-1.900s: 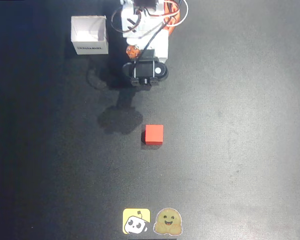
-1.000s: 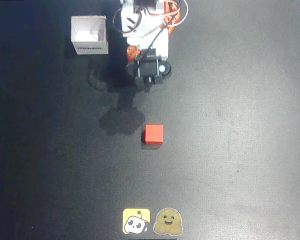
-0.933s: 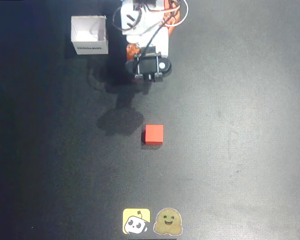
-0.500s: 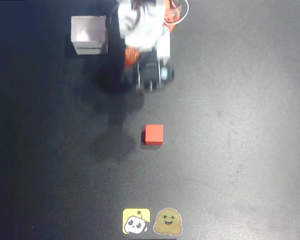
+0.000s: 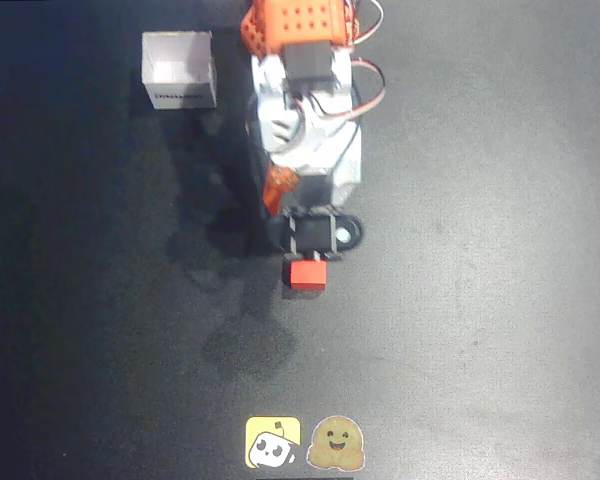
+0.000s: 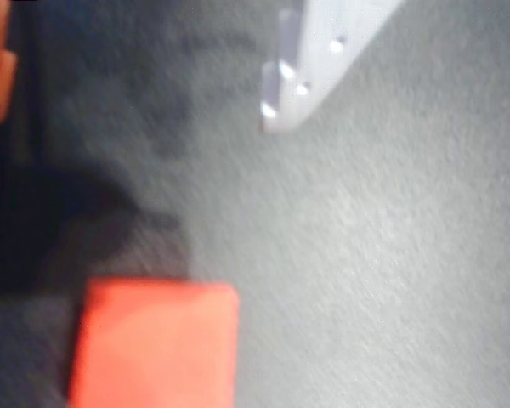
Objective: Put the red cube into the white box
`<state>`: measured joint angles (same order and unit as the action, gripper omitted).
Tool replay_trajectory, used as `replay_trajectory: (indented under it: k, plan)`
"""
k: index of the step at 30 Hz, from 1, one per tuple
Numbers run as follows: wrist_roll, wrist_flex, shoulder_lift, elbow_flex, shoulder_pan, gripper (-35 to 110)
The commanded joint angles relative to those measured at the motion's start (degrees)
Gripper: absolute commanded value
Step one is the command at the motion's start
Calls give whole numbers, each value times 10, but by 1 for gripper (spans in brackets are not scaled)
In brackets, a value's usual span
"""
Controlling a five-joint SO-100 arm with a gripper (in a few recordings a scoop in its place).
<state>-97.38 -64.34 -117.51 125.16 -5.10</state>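
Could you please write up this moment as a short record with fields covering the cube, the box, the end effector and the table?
red cube: on the table, mid-scene in the overhead view; uncovered part just below the arm's tip
white box: upper left in the overhead view, open side up, nothing seen inside, dark print on its near wall
end effector: above the cube's upper edge; a white finger shows in the blurred wrist view; open or shut unclear
table: dark, matte
stickers: two at the bottom edge
task state: cube not yet in the box
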Motion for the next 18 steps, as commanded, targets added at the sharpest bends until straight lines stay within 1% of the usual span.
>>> replay_trajectory:
  k: [1,8,13,18]
  plan:
    - [-12,43,33,-25,-1,24]
    - [-20,93,123,-56,2,24]
    - [-33,137,162,-58,-1,24]
    - [-36,158,180,-58,-4,24]
